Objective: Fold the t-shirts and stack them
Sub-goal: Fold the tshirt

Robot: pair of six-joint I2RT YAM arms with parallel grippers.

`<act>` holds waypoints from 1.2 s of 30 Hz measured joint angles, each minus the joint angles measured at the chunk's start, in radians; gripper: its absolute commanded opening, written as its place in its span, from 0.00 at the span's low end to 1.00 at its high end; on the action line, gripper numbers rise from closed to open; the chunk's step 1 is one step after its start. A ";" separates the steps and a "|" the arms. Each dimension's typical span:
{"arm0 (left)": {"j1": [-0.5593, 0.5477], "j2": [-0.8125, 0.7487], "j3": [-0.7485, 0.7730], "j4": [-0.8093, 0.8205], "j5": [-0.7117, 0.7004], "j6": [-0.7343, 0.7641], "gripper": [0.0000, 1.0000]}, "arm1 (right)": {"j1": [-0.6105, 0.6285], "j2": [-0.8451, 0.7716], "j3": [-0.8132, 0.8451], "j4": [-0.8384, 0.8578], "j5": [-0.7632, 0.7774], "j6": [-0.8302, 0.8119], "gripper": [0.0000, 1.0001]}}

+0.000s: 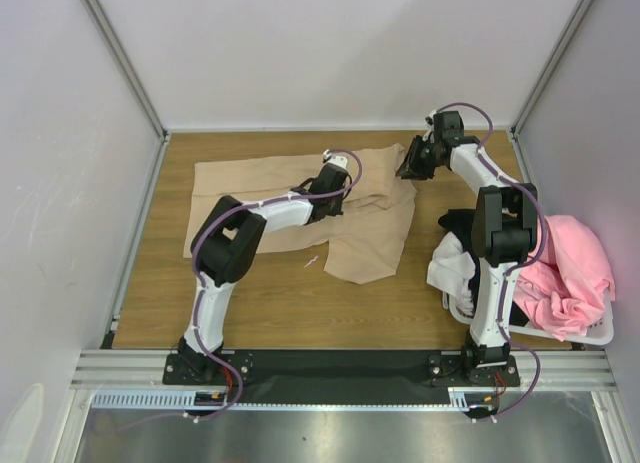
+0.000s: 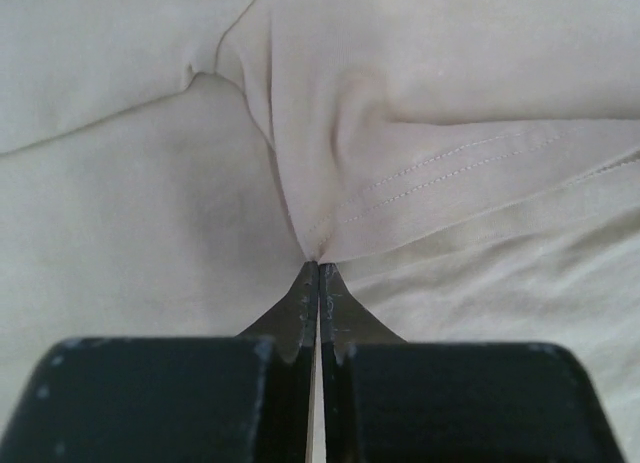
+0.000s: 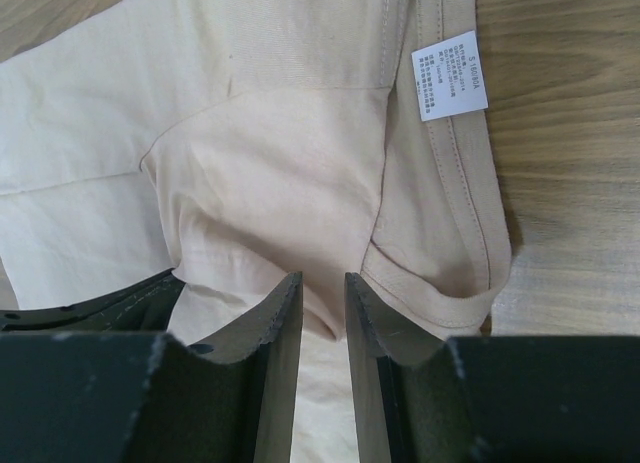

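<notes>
Beige t-shirt (image 1: 372, 241) is pinched by the left claw (image 2: 318, 275).

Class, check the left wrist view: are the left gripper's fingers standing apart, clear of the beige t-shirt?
No, the left gripper is shut, pinching a fold of the beige t-shirt.

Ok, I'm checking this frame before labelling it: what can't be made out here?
- Top view: tips of the left gripper, hidden under its own wrist; only the left wrist view shows them shut on the tan t-shirt.
- Right wrist view: print on the label, too small.
- Top view: what the basket holds, covered by the pink t-shirt.
</notes>
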 measured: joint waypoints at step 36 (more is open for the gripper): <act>0.045 -0.113 -0.131 0.056 0.032 0.010 0.56 | 0.164 0.011 -0.101 -0.039 -0.038 -0.108 0.13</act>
